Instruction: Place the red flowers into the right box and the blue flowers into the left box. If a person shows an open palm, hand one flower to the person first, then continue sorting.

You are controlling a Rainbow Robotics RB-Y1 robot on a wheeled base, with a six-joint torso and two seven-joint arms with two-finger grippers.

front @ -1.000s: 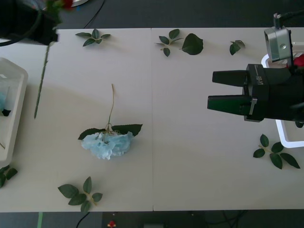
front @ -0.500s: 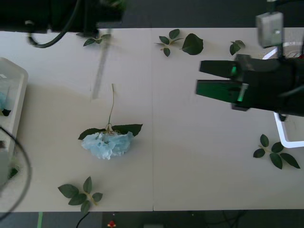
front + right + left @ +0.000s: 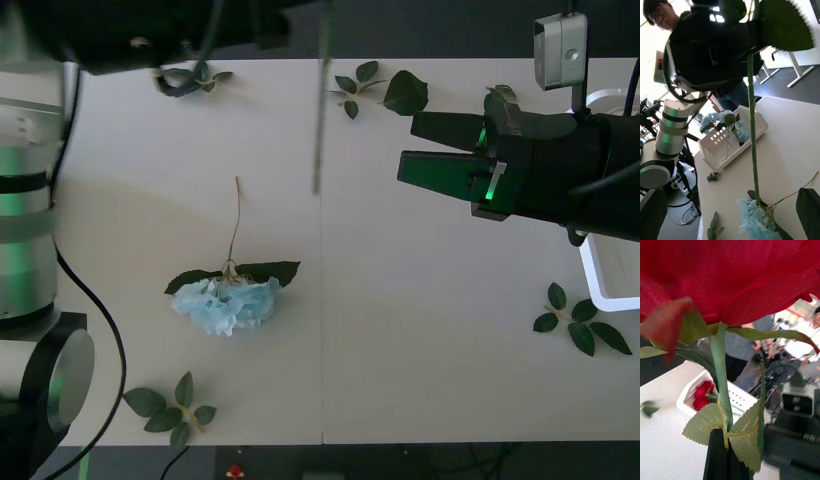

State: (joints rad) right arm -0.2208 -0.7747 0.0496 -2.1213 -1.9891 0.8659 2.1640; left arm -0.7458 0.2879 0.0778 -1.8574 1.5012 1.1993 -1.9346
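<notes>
— Red rose [image 3: 733, 277] looks how?
— Deep-red head, thin green stem [image 3: 319, 110] hanging over the desk's [image 3: 420, 330] far edge, pinched in the left gripper [image 3: 724, 453].
— Right gripper [image 3: 415, 150]?
— Jaws spread, empty.

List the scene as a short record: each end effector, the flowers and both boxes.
left end effector: shut on held red flower, at its stem
right end effector: open, empty, over the table
blue flower: lying on the table
right box: contains red flowers
left box: contains blue flowers
leaves: loose on the table
</notes>
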